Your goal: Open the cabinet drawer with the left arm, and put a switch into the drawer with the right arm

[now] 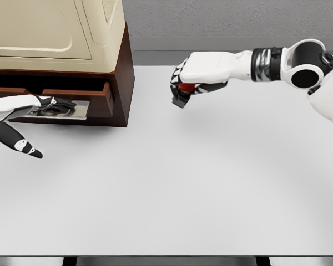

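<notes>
You are roughly midway, by the look of it. The drawer point(72, 105) of the cabinet point(61, 61) at the far left stands pulled out a little, its metal front plate and handle clear of the brown base, so the opening step seems done or close to it. Your left hand point(53, 104) lies at that handle with dark fingers point(64, 103) resting on or around it; whether they truly clamp it you cannot tell from here, and one finger point(28, 148) of that hand points out toward the near side, away from the handle.

The placing is what remains. Your right hand point(191, 80) hangs above the far middle of the table point(183, 188), well apart from the cabinet and to its right, fingers curled around the switch point(184, 91), a small dark piece with red showing inside the grip. It has yet to travel left to the drawer, be lowered in and let go. Judge whether the gap is wide enough first; it looks shallow.

The table is plain, flat, pale grey-white, with only the cabinet standing on it. Behind runs a grey wall point(233, 19) with a darker band along its foot.
</notes>
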Motion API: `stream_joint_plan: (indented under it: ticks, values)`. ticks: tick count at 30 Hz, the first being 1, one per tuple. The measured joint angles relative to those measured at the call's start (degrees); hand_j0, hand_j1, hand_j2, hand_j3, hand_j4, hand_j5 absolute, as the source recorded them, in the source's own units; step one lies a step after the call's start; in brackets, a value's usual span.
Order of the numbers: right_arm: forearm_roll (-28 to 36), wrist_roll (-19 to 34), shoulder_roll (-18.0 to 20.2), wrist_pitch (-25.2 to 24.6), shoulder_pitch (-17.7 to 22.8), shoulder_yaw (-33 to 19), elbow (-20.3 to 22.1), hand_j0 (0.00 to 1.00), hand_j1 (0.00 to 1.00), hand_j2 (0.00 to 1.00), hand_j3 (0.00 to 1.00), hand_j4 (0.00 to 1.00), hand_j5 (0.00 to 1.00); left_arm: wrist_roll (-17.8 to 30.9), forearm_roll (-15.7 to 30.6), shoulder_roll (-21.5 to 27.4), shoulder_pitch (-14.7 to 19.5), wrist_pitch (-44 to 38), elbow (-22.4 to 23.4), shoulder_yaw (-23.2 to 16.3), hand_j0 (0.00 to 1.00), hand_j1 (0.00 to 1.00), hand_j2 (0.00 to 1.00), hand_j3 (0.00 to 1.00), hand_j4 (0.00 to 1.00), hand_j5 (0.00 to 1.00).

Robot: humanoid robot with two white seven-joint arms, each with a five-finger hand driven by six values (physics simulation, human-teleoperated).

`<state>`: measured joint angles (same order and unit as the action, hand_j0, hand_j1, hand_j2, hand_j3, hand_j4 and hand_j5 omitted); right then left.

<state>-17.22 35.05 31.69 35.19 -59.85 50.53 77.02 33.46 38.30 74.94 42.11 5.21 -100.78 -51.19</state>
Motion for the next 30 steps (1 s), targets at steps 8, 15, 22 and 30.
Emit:
stream_joint_plan:
  ticks: [8,15,22,30]
  values:
    - [4.66,0.01,0.19,0.03,-0.97,1.86,4.63,0.46,0.46,0.46,0.46,0.46,0.46,0.4,2.99,1.93,-0.98,0.27,-0.93,-0.06,1.0,1.0,1.0,1.0,1.0,1.0]
    - [8.06,0.03,0.52,0.04,-2.2,3.17,8.7,0.46,0.46,0.46,0.46,0.46,0.46,1.45,3.32,4.32,-1.06,0.32,-0.76,-0.39,1.0,1.0,1.0,1.0,1.0,1.0]
    - [10.1,-0.02,-1.02,-0.02,-4.22,4.26,9.14,0.46,0.46,0.46,0.46,0.46,0.46,1.49,2.31,5.79,-0.98,0.86,-0.45,-0.76,1.0,1.0,1.0,1.0,1.0,1.0]
    - [10.39,-0.02,-3.8,-0.02,-7.03,4.85,8.79,0.46,0.46,0.46,0.46,0.46,0.46,1.54,3.57,5.78,-0.89,1.32,-0.29,-0.96,1.0,1.0,1.0,1.0,1.0,1.0]
